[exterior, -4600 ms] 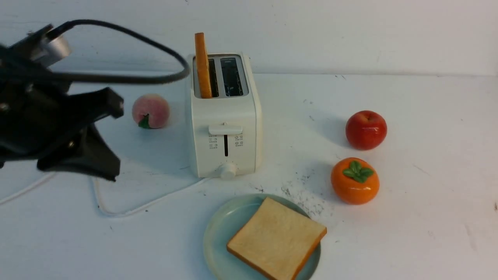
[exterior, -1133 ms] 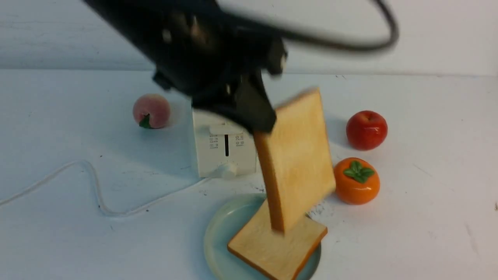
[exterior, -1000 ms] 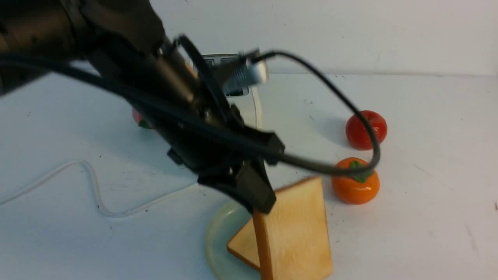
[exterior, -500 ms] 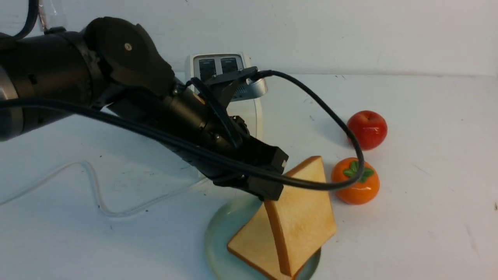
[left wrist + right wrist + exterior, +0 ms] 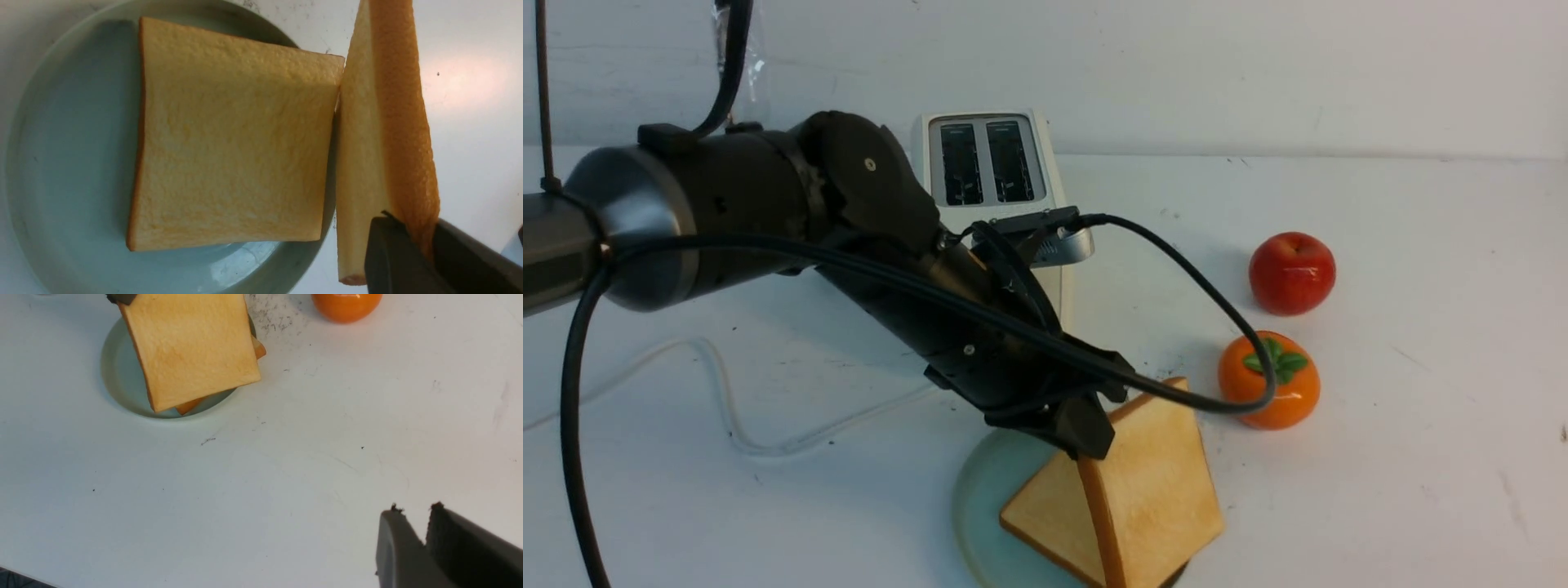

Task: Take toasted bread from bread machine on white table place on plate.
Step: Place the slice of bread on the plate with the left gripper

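The white bread machine [image 5: 988, 155] stands at the back of the white table [image 5: 1421, 425] with both slots empty. One slice of toasted bread [image 5: 1045, 514] lies flat on the pale teal plate [image 5: 980, 506], also in the left wrist view [image 5: 233, 139]. My left gripper [image 5: 1086, 433] is shut on the crust edge of the second toasted bread slice [image 5: 1160, 490], held tilted on edge over the plate's right side. In the left wrist view this slice [image 5: 384, 122] sits pinched between the fingers [image 5: 392, 253]. My right gripper [image 5: 413, 514] is partly open and empty over bare table.
A red apple [image 5: 1291, 272] and an orange persimmon [image 5: 1267, 379] sit right of the plate. The toaster's white cord [image 5: 727, 400] loops across the table at the left. The left arm [image 5: 768, 212] hides the peach and the toaster's front.
The left gripper took the second slice from the toaster's left slot, swung it over the plate and lowered it. In the last half second the slice dropped further toward the plate.
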You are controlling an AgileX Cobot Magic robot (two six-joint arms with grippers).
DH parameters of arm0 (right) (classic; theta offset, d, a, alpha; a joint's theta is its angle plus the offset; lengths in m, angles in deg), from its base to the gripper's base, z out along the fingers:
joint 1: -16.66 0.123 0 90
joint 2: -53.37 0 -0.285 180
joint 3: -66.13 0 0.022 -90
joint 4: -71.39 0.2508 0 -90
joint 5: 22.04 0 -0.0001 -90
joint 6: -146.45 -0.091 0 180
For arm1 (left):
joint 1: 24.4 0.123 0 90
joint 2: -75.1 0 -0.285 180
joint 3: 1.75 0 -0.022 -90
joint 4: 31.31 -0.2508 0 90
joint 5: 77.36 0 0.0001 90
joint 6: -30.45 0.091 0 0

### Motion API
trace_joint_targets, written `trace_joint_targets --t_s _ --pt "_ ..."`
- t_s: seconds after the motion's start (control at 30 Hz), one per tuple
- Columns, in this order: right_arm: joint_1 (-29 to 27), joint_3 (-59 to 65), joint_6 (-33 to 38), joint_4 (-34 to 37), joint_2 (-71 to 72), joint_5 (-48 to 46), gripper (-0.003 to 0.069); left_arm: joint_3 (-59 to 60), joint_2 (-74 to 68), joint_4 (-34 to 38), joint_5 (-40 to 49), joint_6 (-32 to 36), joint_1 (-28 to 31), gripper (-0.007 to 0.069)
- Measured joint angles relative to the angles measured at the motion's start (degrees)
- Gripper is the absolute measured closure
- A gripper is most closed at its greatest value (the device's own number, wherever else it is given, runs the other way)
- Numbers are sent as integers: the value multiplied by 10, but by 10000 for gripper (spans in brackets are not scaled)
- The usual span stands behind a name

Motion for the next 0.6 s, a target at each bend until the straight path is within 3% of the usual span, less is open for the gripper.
trace_joint_targets --t_s 0.6 --pt "0 0 0 0 0 0 525 0 0 -39 -52 -6 0 559"
